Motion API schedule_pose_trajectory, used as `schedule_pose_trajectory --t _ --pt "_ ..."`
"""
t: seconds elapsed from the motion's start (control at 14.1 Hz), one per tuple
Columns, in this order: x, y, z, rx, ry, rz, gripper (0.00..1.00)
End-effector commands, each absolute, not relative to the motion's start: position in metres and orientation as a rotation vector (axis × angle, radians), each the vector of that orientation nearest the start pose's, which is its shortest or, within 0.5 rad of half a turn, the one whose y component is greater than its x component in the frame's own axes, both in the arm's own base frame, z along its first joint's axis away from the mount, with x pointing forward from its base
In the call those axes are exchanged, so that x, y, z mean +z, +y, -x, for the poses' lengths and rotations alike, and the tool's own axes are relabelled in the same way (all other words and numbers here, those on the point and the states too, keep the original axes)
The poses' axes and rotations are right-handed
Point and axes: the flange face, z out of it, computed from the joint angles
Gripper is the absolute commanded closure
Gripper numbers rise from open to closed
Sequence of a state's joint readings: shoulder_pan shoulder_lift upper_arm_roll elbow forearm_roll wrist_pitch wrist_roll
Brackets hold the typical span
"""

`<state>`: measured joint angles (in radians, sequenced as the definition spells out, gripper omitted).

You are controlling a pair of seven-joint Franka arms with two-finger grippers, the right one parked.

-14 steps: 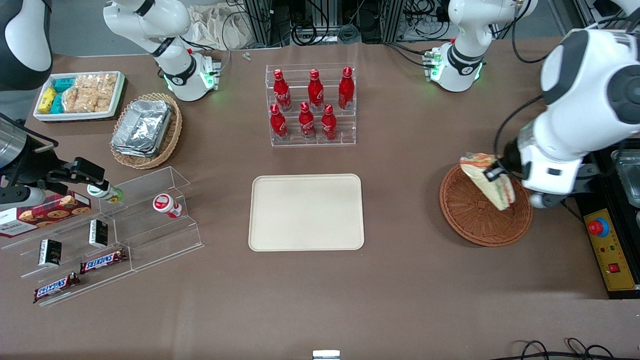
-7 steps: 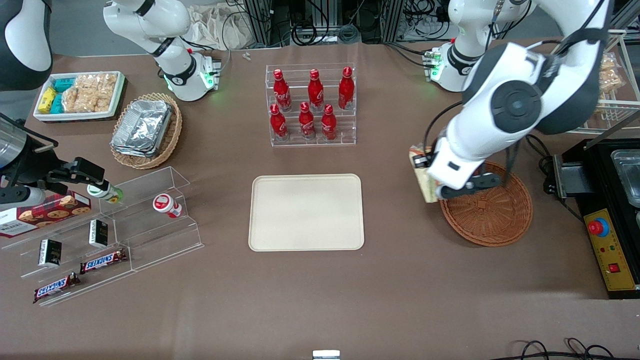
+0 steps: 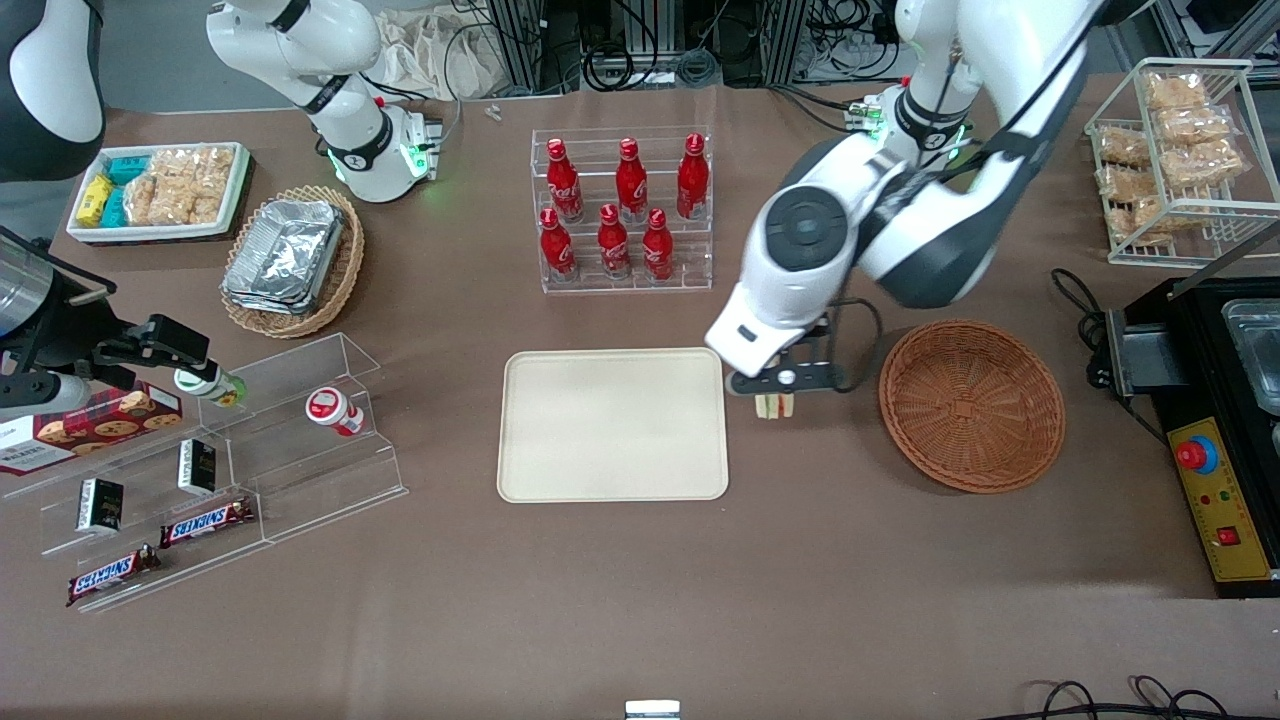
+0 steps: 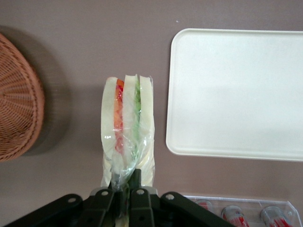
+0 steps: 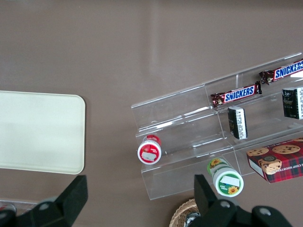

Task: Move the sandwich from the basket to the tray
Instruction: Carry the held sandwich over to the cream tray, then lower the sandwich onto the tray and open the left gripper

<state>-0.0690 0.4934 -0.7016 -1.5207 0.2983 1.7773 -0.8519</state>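
My gripper [image 3: 775, 392] hangs above the bare table between the tray [image 3: 612, 424] and the basket [image 3: 971, 405], shut on the sandwich [image 3: 773, 405]. In the left wrist view the sandwich [image 4: 128, 130] is a plastic-wrapped wedge of white bread with orange-red and green layers, pinched at its wrapper end by the gripper [image 4: 124, 191]. It hangs over brown tabletop, beside the cream tray's [image 4: 236, 92] edge and apart from the reddish-brown woven basket [image 4: 16, 101]. Nothing lies in the basket or on the tray.
A clear rack of red bottles [image 3: 622, 210] stands farther from the front camera than the tray. A tan basket of foil containers [image 3: 290, 258], a white snack box [image 3: 160, 190] and a clear stepped shelf [image 3: 220, 465] lie toward the parked arm's end. A wire rack [image 3: 1175, 160] stands at the working arm's end.
The gripper carried the sandwich down from above the basket and sideways toward the tray. It now hangs just short of the tray's edge, and the basket holds nothing.
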Motion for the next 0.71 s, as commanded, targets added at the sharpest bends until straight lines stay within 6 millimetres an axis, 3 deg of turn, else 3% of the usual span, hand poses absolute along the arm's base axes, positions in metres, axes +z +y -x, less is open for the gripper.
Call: schedule_pose_trajectory --t 0.0,0.14,0.35,0.43,0.57,0.64 --pt "0.380 -0.420 -0.543 0.102 -0.094 3.072 1.00" --pt "0.344 -0.427 -0.550 0.089 -0.170 3.080 1.00" --pt "0.311 -0.441 -0.553 0.031 -0.168 3.142 1.00" --pt "0.302 -0.463 -0.541 -0.012 -0.130 3.153 1.00" --pt "0.275 -0.464 -0.543 -0.029 -0.175 3.130 1.00" --pt "0.271 -0.467 -0.542 -0.038 -0.174 3.143 1.00"
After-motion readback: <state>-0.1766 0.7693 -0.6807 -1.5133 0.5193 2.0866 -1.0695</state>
